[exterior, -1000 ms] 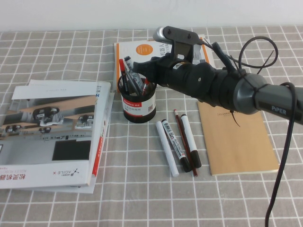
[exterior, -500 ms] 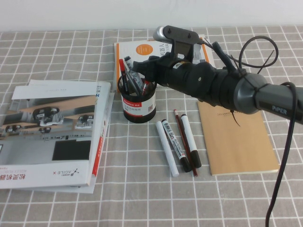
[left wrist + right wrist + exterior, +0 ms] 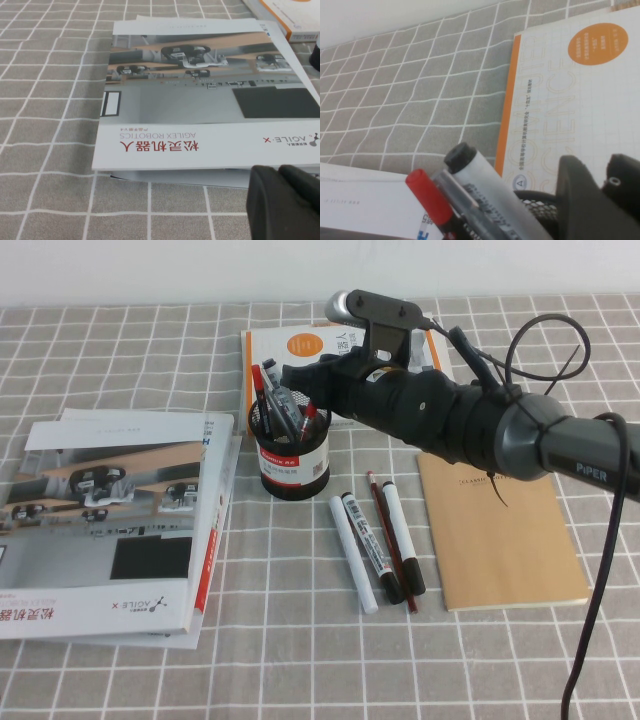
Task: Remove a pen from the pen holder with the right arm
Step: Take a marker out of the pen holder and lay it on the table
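Observation:
A black mesh pen holder [image 3: 293, 462] stands mid-table and holds several pens: a red-capped pen [image 3: 257, 376], a black-capped white marker [image 3: 270, 368] and another red-capped pen [image 3: 308, 416]. My right gripper [image 3: 300, 390] hovers right over the holder's far right side, close above the pens. In the right wrist view the red-capped pen [image 3: 427, 196] and the white marker [image 3: 480, 182] lean beside that gripper [image 3: 594, 160], not in it, with the holder's rim [image 3: 535, 197] below. My left gripper [image 3: 277, 170] is shut and empty, low over the cloth beside the booklets.
A white and orange book [image 3: 310, 345] lies behind the holder. A white marker [image 3: 355, 558] and three pens [image 3: 390, 545] lie on the cloth in front. A tan notebook [image 3: 500, 535] lies at the right; AgileX booklets [image 3: 110, 525] are stacked at the left.
My right gripper has lifted slightly and drifted a little toward the far side above the holder. The pens in the holder have barely shifted.

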{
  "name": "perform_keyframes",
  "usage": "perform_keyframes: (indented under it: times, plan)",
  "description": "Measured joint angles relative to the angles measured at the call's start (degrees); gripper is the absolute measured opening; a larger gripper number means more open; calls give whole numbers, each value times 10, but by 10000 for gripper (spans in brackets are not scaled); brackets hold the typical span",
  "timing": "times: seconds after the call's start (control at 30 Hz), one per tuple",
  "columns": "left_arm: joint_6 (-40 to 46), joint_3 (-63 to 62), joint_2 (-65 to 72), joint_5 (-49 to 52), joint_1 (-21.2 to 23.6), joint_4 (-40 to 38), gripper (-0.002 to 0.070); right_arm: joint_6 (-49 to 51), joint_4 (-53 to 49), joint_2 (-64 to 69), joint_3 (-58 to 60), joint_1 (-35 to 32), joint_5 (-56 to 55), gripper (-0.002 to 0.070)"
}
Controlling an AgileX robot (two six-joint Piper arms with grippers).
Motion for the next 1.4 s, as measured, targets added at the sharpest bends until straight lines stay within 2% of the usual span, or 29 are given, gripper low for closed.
perform_keyframes:
  times: [0.1, 0.43, 1.07, 1.4]
  plan:
    - [0, 0, 0, 0, 0, 0, -4, 0, 0, 0, 0, 0, 0, 67]
    - [0, 0, 0, 0, 0, 0, -4, 0, -1, 0, 0, 0, 0, 46]
    - [0, 0, 0, 0, 0, 0, -4, -3, -32, -44, 0, 0, 36, 44]
    - [0, 0, 0, 0, 0, 0, -4, -53, -56, -107, 0, 0, 81, 43]
